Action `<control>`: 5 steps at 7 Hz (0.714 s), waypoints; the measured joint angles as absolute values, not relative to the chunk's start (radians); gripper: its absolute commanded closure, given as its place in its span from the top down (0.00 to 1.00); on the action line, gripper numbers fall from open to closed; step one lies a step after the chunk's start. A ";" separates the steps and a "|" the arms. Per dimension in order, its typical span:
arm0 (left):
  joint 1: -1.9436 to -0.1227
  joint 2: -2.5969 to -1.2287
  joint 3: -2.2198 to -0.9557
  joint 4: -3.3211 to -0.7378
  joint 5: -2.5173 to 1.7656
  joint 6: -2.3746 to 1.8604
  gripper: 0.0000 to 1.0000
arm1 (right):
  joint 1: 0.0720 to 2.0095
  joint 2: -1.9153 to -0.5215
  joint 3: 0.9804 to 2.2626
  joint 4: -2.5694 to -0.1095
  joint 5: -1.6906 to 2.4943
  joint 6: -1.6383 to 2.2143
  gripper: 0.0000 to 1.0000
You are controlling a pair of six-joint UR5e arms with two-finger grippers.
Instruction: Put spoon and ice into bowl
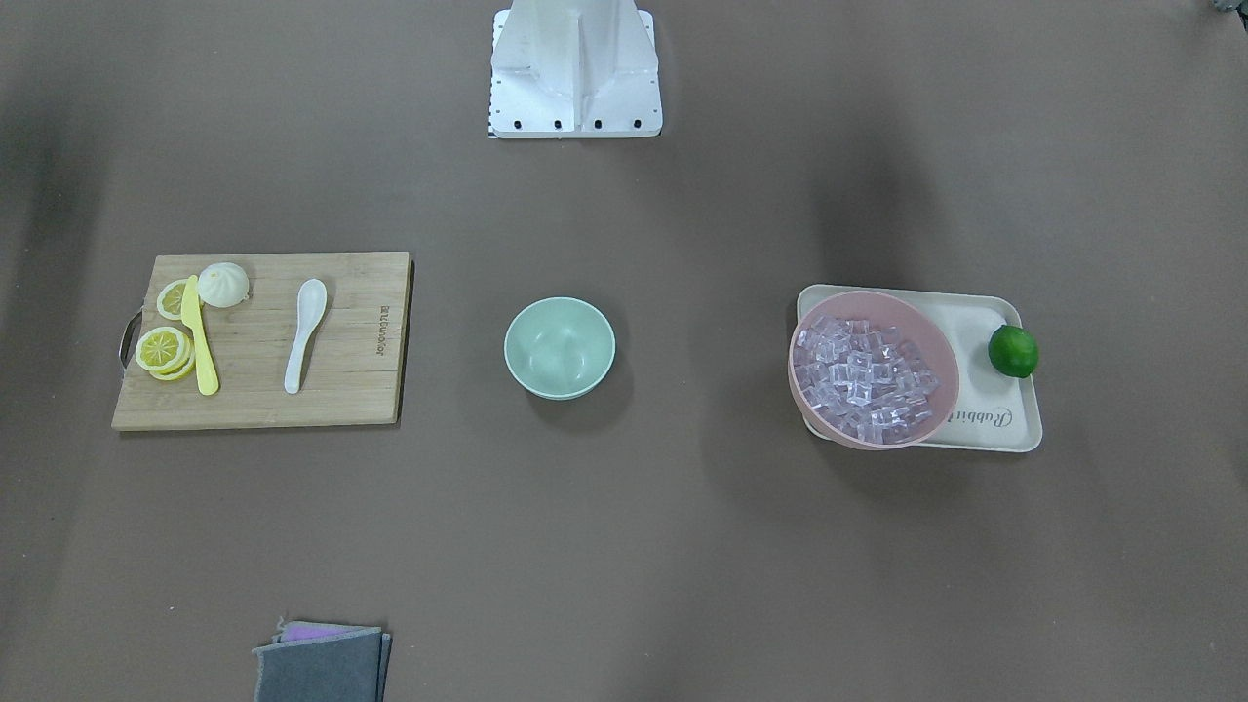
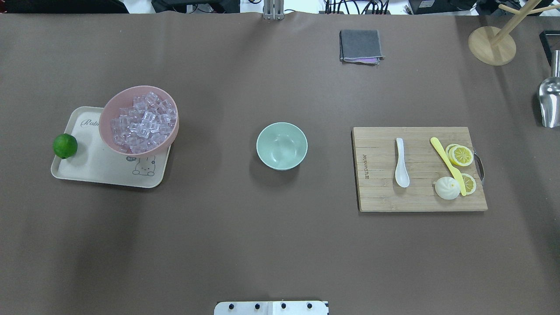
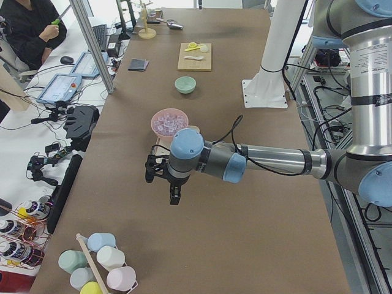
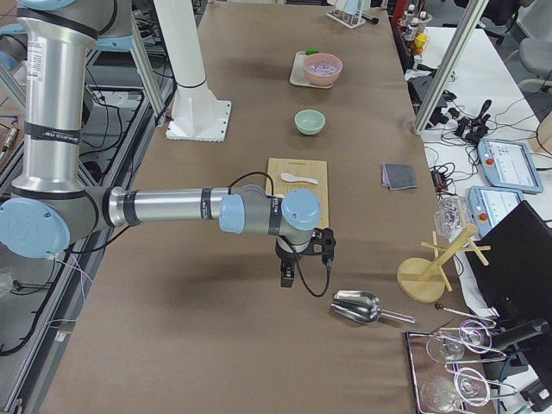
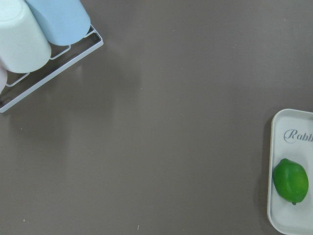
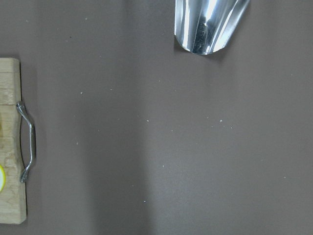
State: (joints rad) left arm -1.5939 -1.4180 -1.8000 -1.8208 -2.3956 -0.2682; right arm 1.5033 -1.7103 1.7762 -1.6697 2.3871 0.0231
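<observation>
The white ceramic spoon (image 2: 401, 163) lies on a wooden cutting board (image 2: 380, 192) at the table's right, and shows in the front view (image 1: 304, 334) too. The mint-green bowl (image 2: 281, 145) stands empty at the table's centre. Clear ice cubes (image 2: 142, 122) fill a pink bowl (image 2: 109, 118) on a cream tray (image 2: 100, 168) at the left. My left gripper (image 3: 161, 185) hovers over bare table beyond the tray; my right gripper (image 4: 308, 261) hovers beyond the board, near a metal scoop. Both show only in the side views, so I cannot tell whether they are open.
A yellow plastic knife (image 2: 447, 164), lemon slices (image 2: 462, 155) and a white bun (image 2: 447, 188) share the board. A lime (image 2: 65, 145) sits on the tray. A folded grey cloth (image 2: 360, 46), a metal scoop (image 2: 549, 101), a wooden stand (image 2: 491, 45) and a cup rack (image 5: 44, 34) are nearby.
</observation>
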 measured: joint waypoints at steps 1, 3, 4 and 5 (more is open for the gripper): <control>-1.593 -1.420 -1.802 -1.821 -2.396 -0.267 0.98 | 1.503 -1.710 1.773 -1.669 2.386 0.023 1.00; -1.592 -1.426 -1.801 -1.822 -2.395 -0.263 0.98 | 1.503 -1.709 1.771 -1.669 2.387 0.024 1.00; -1.591 -1.429 -1.799 -1.823 -2.395 -0.262 0.98 | 1.503 -1.709 1.770 -1.669 2.387 0.024 1.00; -1.591 -1.433 -1.796 -1.823 -2.396 -0.262 0.98 | 1.503 -1.709 1.770 -1.669 2.387 0.024 1.00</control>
